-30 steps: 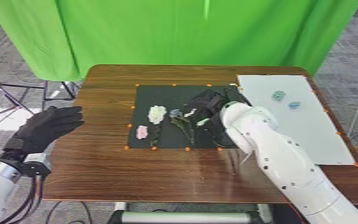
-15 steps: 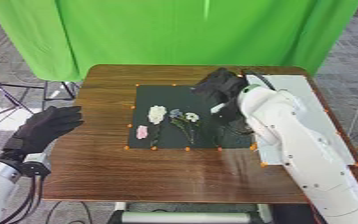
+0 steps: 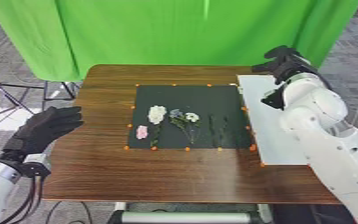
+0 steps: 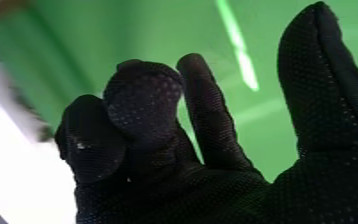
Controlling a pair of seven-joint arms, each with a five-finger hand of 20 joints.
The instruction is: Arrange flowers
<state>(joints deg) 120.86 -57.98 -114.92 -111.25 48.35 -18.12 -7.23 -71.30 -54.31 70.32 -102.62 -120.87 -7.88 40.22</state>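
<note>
The right hand is only partly open and empty, its fingers partly curled, up over the far end of the white board; the left hand, loosely spread and bare too, waits by the left edge of the tabletop. The step looks like going for another piece to set on the black mat, though what lies on the board under the arm is hidden. To do it well, bring the hand down slowly from above, narrow it just over the stem, close lightly below the bloom and lift straight up (petals bruise sooner than stems slip), then lay the piece down without sweeping its neighbours. On the mat, the large white flower has its bloom toward the far edge and its stem running to the near one. The pink flower lies to its left, its long axis roughly near to far. The blue flower and small white flower have blooms at the far end, side by side; their stems trail nearward. Right of them, two thin green sprigs run near to far, almost parallel.
</note>
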